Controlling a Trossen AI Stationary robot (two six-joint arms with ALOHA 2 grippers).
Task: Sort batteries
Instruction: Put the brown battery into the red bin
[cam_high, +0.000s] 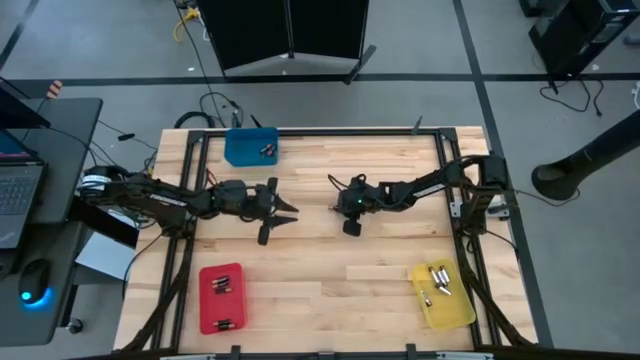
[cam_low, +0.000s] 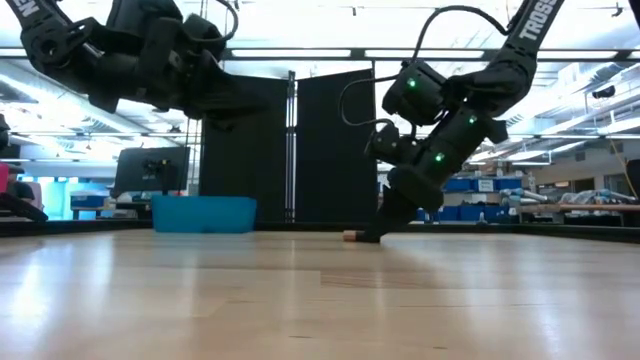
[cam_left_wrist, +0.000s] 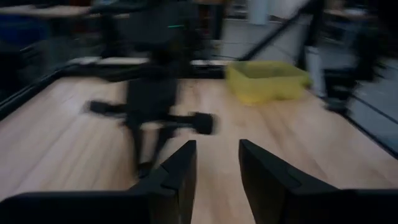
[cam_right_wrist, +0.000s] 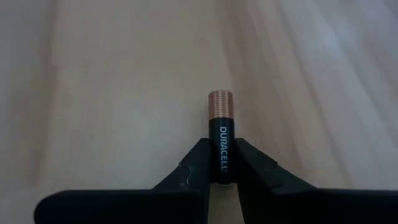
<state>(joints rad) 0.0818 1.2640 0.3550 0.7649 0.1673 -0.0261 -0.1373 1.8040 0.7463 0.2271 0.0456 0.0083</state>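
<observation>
The right hand (cam_right_wrist: 222, 171) is down at the middle of the worktop (cam_high: 330, 270), its two dark fingers clamped on a single battery (cam_right_wrist: 220, 134), a black cell with a copper-coloured end that sticks out past the fingertips. In the low view the right hand (cam_low: 372, 234) reaches to the wood surface, and a small copper-toned end shows just beside its tip at board level. From above, the right hand (cam_high: 351, 226) sits near the worktop's centre, well apart from all three trays. The left hand (cam_high: 283, 216) hangs over the worktop left of centre with its fingers (cam_left_wrist: 180, 171) apart and nothing between them. Other batteries lie already in trays: several silvery ones in the yellow tray (cam_high: 452, 308) at the near right corner, a few small ones in the red tray (cam_high: 208, 300) at the near left, and a couple in the blue tray (cam_high: 240, 150) at the far edge.
</observation>
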